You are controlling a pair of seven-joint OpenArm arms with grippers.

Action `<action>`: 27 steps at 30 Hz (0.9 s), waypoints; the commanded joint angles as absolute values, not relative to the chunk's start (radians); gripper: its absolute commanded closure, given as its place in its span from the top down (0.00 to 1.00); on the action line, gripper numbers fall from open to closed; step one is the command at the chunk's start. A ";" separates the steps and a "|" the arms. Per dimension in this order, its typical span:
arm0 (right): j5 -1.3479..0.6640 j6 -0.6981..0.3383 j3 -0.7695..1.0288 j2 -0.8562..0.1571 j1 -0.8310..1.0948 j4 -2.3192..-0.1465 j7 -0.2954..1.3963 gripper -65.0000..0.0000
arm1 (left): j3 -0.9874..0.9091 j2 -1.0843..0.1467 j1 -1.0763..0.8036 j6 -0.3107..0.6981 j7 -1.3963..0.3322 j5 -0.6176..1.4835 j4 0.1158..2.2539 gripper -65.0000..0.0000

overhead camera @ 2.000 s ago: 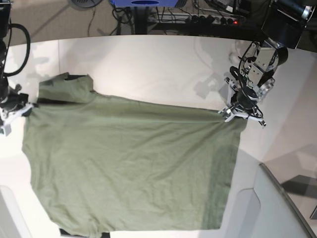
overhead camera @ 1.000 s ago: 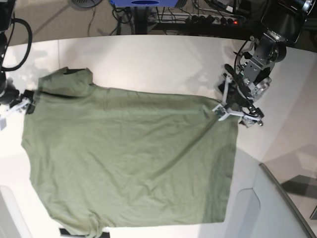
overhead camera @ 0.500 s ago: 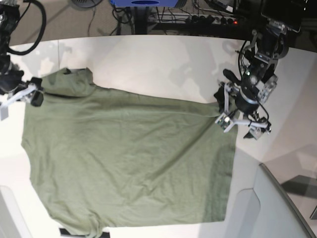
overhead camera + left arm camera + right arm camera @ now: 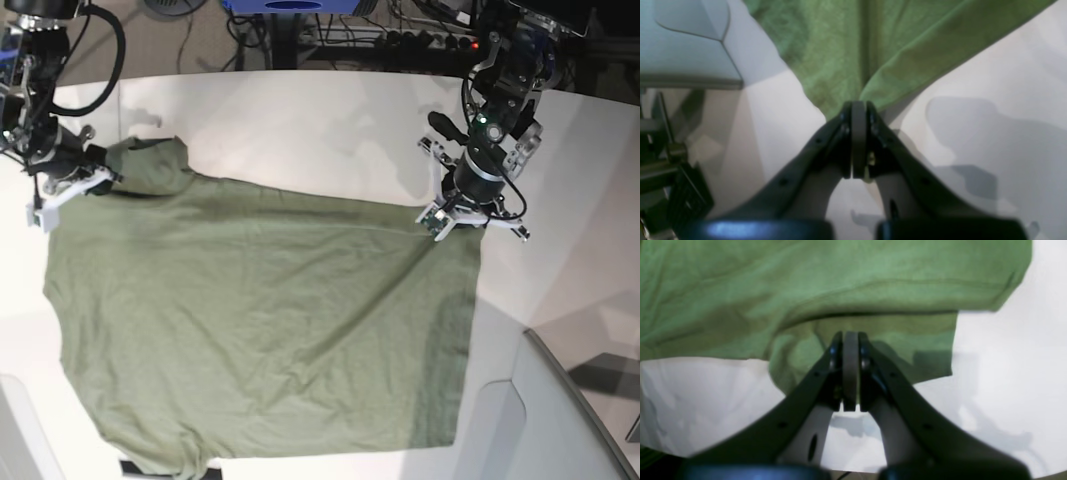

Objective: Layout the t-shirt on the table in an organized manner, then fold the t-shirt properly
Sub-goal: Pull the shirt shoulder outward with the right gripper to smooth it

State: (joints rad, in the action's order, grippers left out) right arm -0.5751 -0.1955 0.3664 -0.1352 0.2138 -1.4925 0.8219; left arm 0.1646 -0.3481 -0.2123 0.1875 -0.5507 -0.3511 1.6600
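Flat on the table (image 4: pixel 300 120), t-shirt (image 4: pixel 260 330); left gripper (image 4: pixel 858 104) and right gripper (image 4: pixel 850 335) both clenched.

Bright, even overhead light fills the base view, sharp across the white table (image 4: pixel 300 130), with faint grey arm shadows beside the t-shirt (image 4: pixel 260 320). Both wrist views are softer: the dark gripper fingers (image 4: pixel 858 140) nearest the lens are blurred, the cloth beyond is slightly soft, and grey shadows fall on the table right of the fingers.
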 commanded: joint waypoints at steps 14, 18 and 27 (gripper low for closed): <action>-0.584 -0.157 0.381 -0.127 0.306 -1.437 0.808 0.00 | -0.053 -0.329 -0.291 0.179 -0.535 -0.358 1.679 0.00; -0.584 -0.130 0.386 -0.113 0.371 -1.475 0.759 0.00 | -0.067 -0.328 -0.289 0.179 -0.535 -0.358 1.679 0.00; -0.584 -0.045 0.381 -0.088 0.433 -1.768 0.756 0.00 | -0.065 -0.326 -0.278 0.177 -0.535 -0.358 1.681 0.00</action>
